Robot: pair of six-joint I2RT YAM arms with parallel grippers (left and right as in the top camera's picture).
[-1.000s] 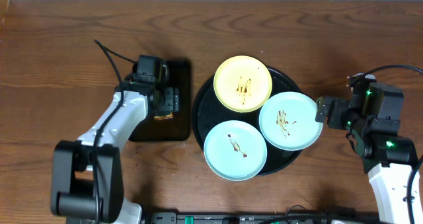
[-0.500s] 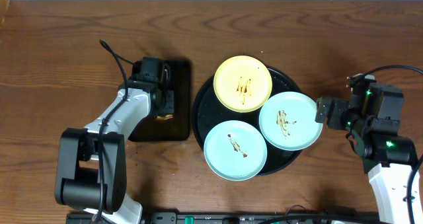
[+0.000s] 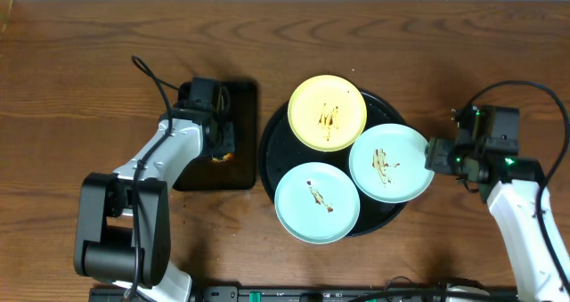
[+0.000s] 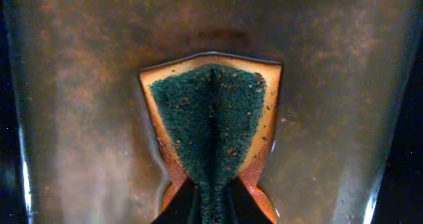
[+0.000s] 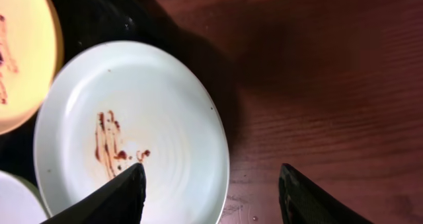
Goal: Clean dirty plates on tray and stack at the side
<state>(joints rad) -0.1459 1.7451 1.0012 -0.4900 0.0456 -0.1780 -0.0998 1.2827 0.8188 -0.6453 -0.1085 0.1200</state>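
Observation:
Three plates lie on the round black tray (image 3: 266,149): a pale yellow plate (image 3: 327,112) at the back, one light blue plate (image 3: 317,203) at the front and another light blue plate (image 3: 385,164) (image 5: 158,112) on the right. All three carry brown smears. My right gripper (image 3: 434,155) (image 5: 211,168) is open, its jaws straddling the right plate's outer rim, one finger over the plate and one over the table. My left gripper (image 3: 221,145) (image 4: 211,207) is shut on an orange sponge (image 4: 211,125) with a dark green scouring face, pinched into a fold.
The sponge rests on a smaller rectangular black tray (image 3: 203,177) left of the round one; its surface (image 4: 92,118) looks wet and brownish. Bare wooden table (image 5: 330,85) lies right of the plates. Cables loop beside both arms.
My left gripper has closed on the sponge. The right gripper has moved down to the right blue plate's rim, and its jaws have narrowed.

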